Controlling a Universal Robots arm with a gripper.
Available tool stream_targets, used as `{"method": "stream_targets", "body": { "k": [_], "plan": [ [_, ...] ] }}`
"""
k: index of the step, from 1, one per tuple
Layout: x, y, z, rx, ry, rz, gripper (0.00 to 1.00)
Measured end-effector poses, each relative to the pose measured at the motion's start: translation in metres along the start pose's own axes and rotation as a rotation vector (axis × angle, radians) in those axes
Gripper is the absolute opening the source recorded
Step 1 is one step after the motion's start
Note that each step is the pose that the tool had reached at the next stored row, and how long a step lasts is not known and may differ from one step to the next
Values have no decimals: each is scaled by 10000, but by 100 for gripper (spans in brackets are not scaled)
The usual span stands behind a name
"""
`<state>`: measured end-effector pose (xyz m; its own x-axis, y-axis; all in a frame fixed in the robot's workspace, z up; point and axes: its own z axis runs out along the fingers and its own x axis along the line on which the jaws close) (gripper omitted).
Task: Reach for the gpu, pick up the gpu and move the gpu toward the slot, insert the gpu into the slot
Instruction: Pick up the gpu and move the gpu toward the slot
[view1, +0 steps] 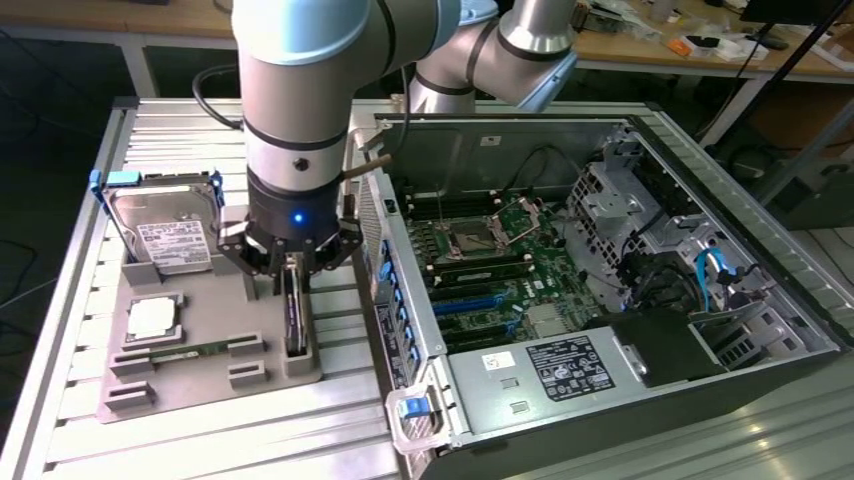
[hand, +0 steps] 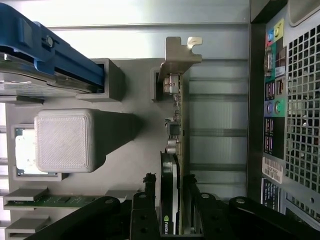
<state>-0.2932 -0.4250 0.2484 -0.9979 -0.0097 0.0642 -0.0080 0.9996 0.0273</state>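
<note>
Gripper (hand: 170, 179) hangs only slightly open, a finger either side of the gpu (hand: 172, 145), which stands on edge in its grey holder (view1: 200, 385), so the reach looks basically done, but no grab or lift yet and the slot (view1: 470, 300) is empty.

Glossy black shroud (hand: 169, 200) and bare silver metal bracket (hand: 176, 56) of the gpu (hand: 175, 150); matt, rough-ridged plastic block (hand: 64, 140).

This is a robotics lab or workshop. A silver-and-blue jointed robot arm (view1: 294, 100) stands over a ribbed aluminium-profile table (view1: 200, 440) bearing an opened grey metal computer tower case (view1: 641, 425) and a grey printed-plastic parts fixture (view1: 200, 378). Cluttered wooden workbenches (view1: 627, 48) stand behind.
</note>
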Motion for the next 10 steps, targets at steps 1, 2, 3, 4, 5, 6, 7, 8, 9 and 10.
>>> {"method": "stream_targets", "body": {
  "k": [1,2,3,4,5,6,7,8,9,10],
  "plan": [
    [0,0,5,10,0,-5,36],
    [0,0,11,17,0,-13,36],
    [0,0,12,22,3,-20,36],
    [0,0,12,24,3,-21,36],
    [0,0,12,24,3,-22,36],
    [0,0,13,24,2,-22,36],
    [-1,0,14,22,0,-22,36],
    [-1,0,14,22,0,-22,36],
    [0,0,14,22,0,-21,36],
    [0,0,14,22,1,-22,35]
  ]
}}
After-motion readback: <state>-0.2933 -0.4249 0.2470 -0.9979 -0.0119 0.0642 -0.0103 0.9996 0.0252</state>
